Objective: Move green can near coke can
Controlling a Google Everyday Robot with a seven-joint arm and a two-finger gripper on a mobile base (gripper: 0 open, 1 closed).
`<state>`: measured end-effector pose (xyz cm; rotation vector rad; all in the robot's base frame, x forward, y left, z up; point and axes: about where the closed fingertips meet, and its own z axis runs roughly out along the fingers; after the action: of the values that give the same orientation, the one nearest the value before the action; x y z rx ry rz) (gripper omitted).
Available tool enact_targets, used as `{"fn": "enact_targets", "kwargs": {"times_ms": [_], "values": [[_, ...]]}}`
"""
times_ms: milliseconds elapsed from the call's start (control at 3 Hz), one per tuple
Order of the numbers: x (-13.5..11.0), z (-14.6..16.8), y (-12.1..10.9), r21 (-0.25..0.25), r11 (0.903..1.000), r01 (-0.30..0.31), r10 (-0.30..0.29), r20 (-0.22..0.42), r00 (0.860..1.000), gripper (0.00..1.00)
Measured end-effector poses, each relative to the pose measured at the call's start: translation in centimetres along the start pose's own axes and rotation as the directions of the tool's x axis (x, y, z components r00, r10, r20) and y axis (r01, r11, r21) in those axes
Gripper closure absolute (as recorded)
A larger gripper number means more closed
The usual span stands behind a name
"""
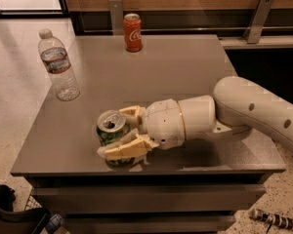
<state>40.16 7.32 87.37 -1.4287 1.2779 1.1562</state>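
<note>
Green can (111,131) stands near the front edge of the table (185,67), my gripper (113,132) closing around its sides. The coke can (132,32) is at the far edge, bare surface between; water bottle (58,66) stands off left.

The green can (111,133) is set upright near the front edge of the bench (185,67), left of the middle; the gripper (112,132) is closing round it from the right, one finger behind it and one before; the arm (254,111) is stretched in across the right edge; the coke can (133,32) is stood at the back edge, left of centre, well apart from the green can; the bottle (58,66) is placed upright by the left edge, nearer the back corner.
</note>
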Motion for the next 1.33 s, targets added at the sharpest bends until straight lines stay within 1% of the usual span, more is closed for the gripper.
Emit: {"fn": "enact_targets", "kwargs": {"times_ms": [333,667,1000,1333], "values": [[-0.1,0.2,0.1,-0.005,1.0,0.003,-0.003,-0.002,1.0,0.97],[-0.2,0.3,0.2,-0.007,1.0,0.004,-0.004,-0.002,1.0,1.0],[-1.3,-0.4,-1.8,-0.012,0.9999,0.005,-0.005,-0.007,1.0,1.0],[-2.7,-2.9,-7.7,-0.013,0.9997,-0.018,0.018,-0.046,0.999,1.0]]}}
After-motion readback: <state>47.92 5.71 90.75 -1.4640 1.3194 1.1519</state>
